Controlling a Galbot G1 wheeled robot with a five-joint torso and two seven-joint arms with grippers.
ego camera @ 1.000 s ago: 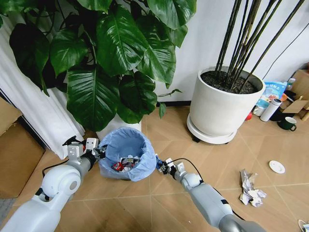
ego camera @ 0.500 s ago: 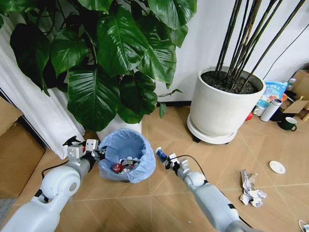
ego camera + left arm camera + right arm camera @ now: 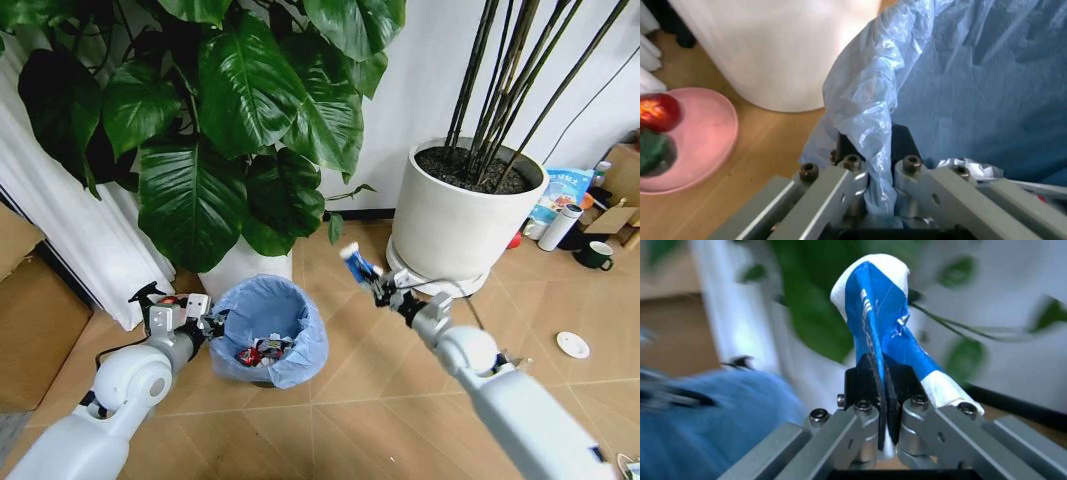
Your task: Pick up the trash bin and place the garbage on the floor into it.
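Blue crinkly plastic liner over rim of small round dark trash bin stays pinched in closed left end effector, bin on tan herringbone wooden floor, litter inside. Right end effector has risen away from bin toward white plant pot, clamped shut on blue-white wrapper. Judgement: wrapper not dropped; this piece remains undeposited. Crumpled white paper wads wait on floor far right.
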